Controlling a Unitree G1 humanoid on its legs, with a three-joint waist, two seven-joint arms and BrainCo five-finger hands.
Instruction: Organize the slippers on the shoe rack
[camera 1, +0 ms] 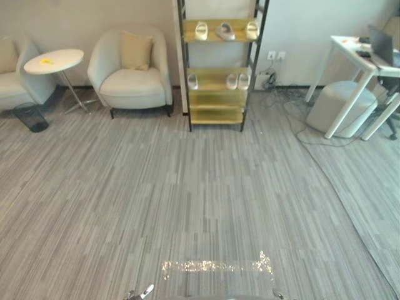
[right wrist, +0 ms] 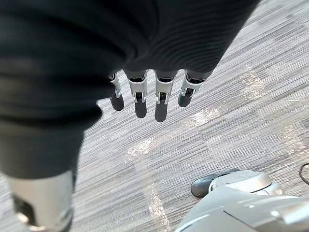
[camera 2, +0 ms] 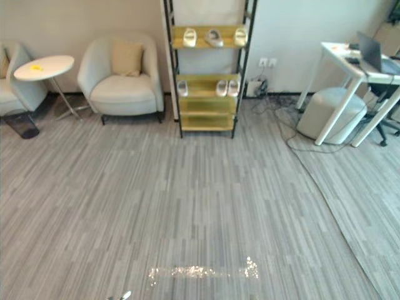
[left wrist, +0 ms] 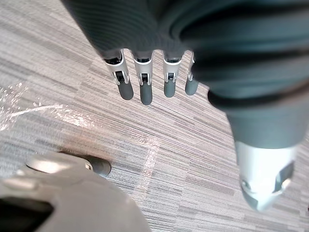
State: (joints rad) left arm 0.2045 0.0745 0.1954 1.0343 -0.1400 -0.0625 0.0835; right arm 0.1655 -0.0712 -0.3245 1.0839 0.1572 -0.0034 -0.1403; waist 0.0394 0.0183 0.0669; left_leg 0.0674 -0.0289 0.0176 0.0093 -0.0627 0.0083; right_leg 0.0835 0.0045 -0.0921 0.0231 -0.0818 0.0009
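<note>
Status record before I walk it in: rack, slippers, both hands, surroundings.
shoe rack: against the far wall, across the carpet from the robot
top shelf slippers: three, pale, in a row
middle shelf slippers: one at the left, two together at the right
left hand: fingers straight, holding nothing, above the carpet
right hand: fingers straight, holding nothing, above the carpet
nearby: armchair left of the rack; white desk and round stool to its right
</note>
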